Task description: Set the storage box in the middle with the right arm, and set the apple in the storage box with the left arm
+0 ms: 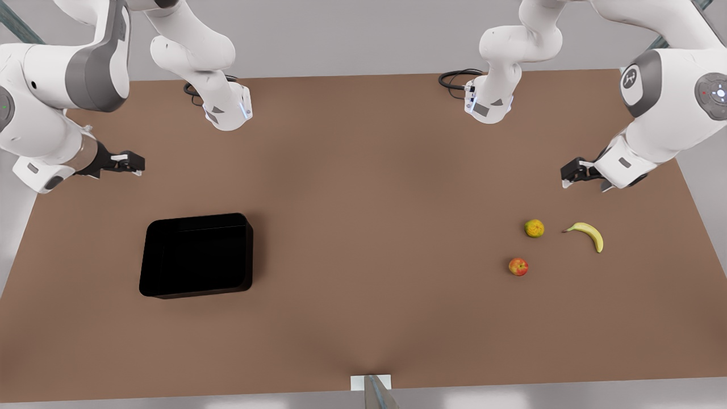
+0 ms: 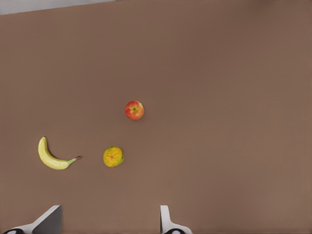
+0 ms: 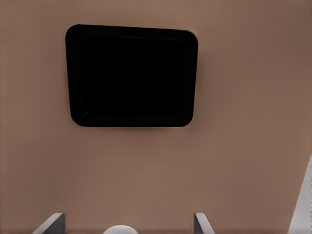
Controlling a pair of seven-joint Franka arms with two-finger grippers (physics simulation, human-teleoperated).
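The black storage box (image 1: 196, 255) (image 3: 131, 75) sits empty on the brown table, on the front view's left. The red apple (image 1: 518, 266) (image 2: 134, 110) lies on the front view's right. My right gripper (image 1: 130, 163) (image 3: 126, 223) hovers open behind the box, nothing between its white-tipped fingers. On the other side my left gripper (image 1: 571, 173) (image 2: 107, 222) hangs open behind the fruits, well apart from the apple.
A yellow-orange round fruit (image 1: 534, 228) (image 2: 113, 156) and a banana (image 1: 588, 233) (image 2: 51, 158) lie just behind the apple. Both arm bases (image 1: 227, 111) (image 1: 488, 105) stand at the table's far edge. A small white mount (image 1: 371, 386) sits at the near edge.
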